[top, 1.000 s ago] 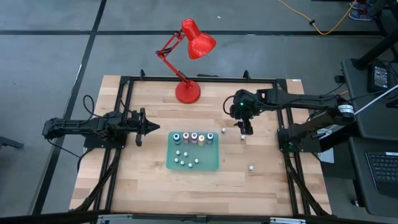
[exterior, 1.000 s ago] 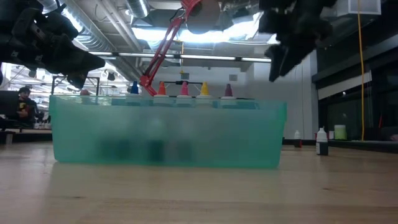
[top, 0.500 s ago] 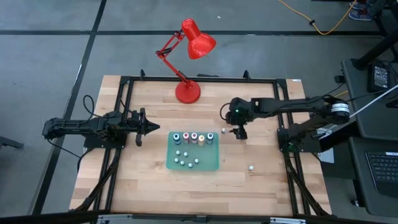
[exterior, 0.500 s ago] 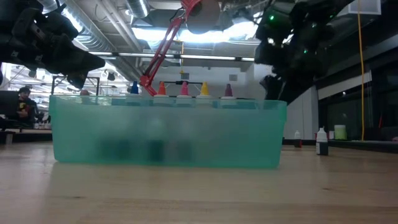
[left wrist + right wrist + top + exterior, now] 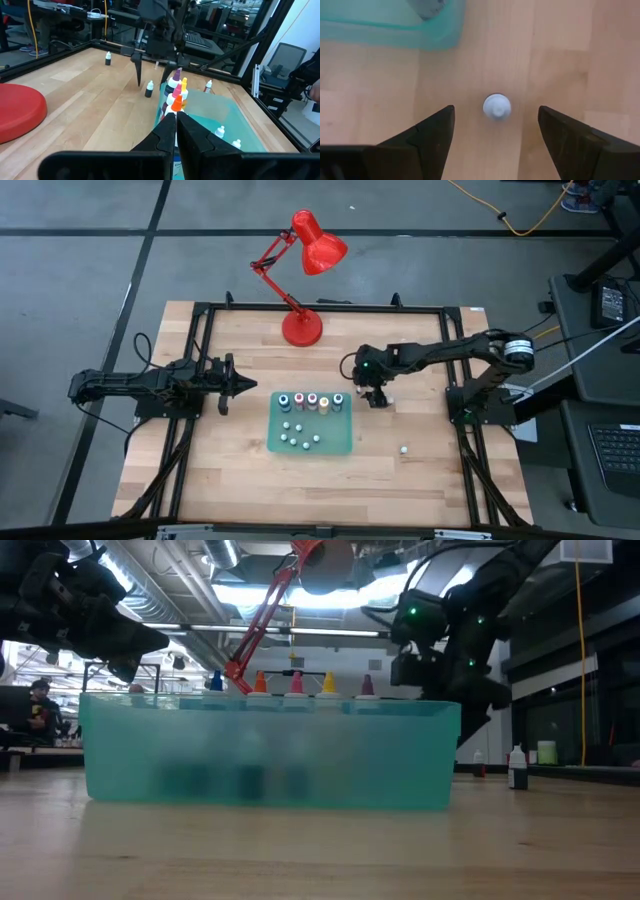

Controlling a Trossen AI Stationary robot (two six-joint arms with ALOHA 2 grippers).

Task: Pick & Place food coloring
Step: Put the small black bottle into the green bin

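Note:
The food coloring is a set of tiny dropper bottles. A row of coloured ones (image 5: 311, 401) stands upright along the far side of a teal tray (image 5: 345, 442), and several white-capped ones (image 5: 298, 436) sit nearer in it. One dark bottle with a white cap (image 5: 496, 106) stands upright on the table just right of the tray (image 5: 149, 89). My right gripper (image 5: 153, 80) is open and points down over this bottle, one finger on each side, touching nothing. My left gripper (image 5: 228, 384) is shut and waits left of the tray.
Two more loose bottles stand on the wood, one right of the tray (image 5: 403, 449) and one farther off (image 5: 108, 59). A red desk lamp's base (image 5: 302, 328) stands at the far edge. A black frame (image 5: 200, 315) runs round the table. The tray's corner (image 5: 440, 35) is close to my right gripper.
My right gripper has moved toward the table's left, closer to the tray, and has come down. It now stands over the loose bottle beside the tray. My left arm has kept still.

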